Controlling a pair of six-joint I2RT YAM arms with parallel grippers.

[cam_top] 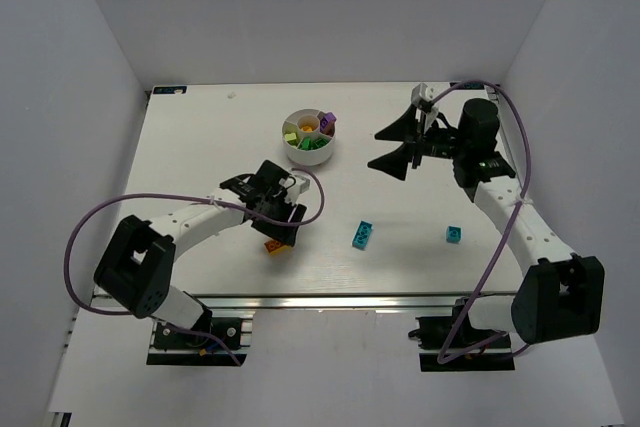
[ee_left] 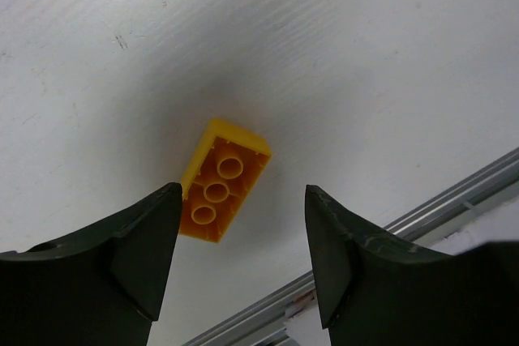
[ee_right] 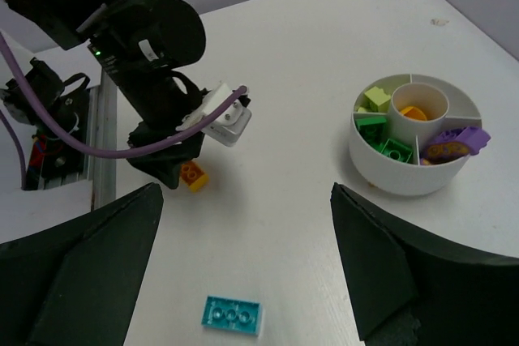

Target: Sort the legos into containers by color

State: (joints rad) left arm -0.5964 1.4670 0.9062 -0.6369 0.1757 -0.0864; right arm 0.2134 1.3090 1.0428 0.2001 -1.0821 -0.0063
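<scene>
Our left gripper (ee_left: 241,192) hangs open above the small orange-yellow plastic brick (ee_left: 219,196), underside up: light, rigid, slick, so we'd pinch its long flat sides. Right gripper (ee_right: 247,192) gapes empty.

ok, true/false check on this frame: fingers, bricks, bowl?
1. Left fingers are shut on the orange brick. False: they are open and the brick lies loose.
2. Two cyan bricks lie outside the bowl. True.
3. Right fingers hold a purple brick. False: they are open and empty.
4. The bowl holds green bricks and purple pieces. True.
5. The orange brick lies studs up. False: its hollow underside faces up.
</scene>
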